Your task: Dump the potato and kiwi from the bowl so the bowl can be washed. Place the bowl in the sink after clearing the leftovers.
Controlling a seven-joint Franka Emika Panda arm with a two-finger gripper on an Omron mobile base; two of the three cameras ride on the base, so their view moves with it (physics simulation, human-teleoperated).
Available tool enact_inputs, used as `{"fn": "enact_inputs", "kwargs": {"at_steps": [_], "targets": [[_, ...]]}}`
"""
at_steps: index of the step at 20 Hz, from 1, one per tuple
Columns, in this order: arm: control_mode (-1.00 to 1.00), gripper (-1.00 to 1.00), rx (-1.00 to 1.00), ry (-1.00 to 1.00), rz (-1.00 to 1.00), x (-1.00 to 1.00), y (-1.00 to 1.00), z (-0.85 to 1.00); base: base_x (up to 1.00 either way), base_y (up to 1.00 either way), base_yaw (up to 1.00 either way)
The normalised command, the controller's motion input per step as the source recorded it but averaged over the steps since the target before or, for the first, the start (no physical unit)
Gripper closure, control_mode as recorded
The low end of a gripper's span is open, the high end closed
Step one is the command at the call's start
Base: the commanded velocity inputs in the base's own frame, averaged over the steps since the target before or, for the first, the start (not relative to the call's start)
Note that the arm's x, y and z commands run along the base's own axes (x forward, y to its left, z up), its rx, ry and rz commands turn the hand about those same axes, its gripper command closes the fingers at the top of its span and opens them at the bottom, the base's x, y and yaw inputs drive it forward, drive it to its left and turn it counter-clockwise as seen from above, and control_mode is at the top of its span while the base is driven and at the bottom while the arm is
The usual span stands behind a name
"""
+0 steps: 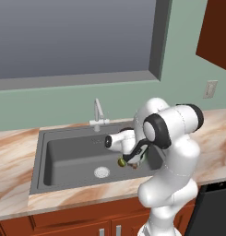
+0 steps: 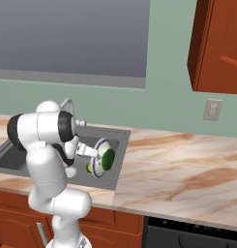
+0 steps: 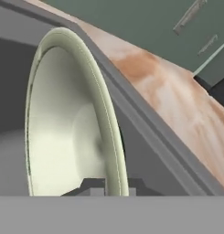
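1. Kitchen wall pale green, big window (image 1: 73, 37) above the counter (image 2: 187, 164); marbled brown-cream top runs both sides of the sink (image 1: 68, 159).
2. Red-brown cabinets: upper one (image 2: 219, 46) at right, drawer fronts under the counter. Dark appliance front (image 1: 211, 209) low right. Wall outlet (image 2: 213, 110) above the counter.
3. Sink: dark grey basin, silver drain (image 1: 101, 172) on the floor, chrome faucet (image 1: 98, 113) on the back rim.
4. Arm hangs over the sink's right end and blocks most of that corner in the left view.
5. Bowl (image 2: 101, 157) tipped on edge over the sink's right part, near the right wall; inside looks bare in the hand view.
6. Gripper (image 2: 86, 151) clamped on the bowl rim.
7. Small green piece (image 2: 89, 168), probably the kiwi, just below the bowl in the basin. Potato: cannot tell.
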Motion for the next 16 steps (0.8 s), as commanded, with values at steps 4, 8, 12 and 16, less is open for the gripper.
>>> {"fn": "enact_inputs", "kwargs": {"at_steps": [4, 8, 12, 16], "targets": [[-1.0, 1.0, -0.26, 0.03, 0.14, 0.0, 0.0, -0.21, 0.0, 0.0, 0.0], [-1.0, 1.0, -0.14, 0.01, 0.14, 0.0, 0.0, 0.01, 0.0, 0.0, 0.0], [-1.0, 1.0, 0.03, 0.0, 0.08, 0.0, 0.04, 0.07, 0.0, 0.0, 0.0], [-1.0, 1.0, 0.2, 0.0, 0.01, 0.0, 0.18, 0.15, 0.0, 0.0, 0.0]]}}
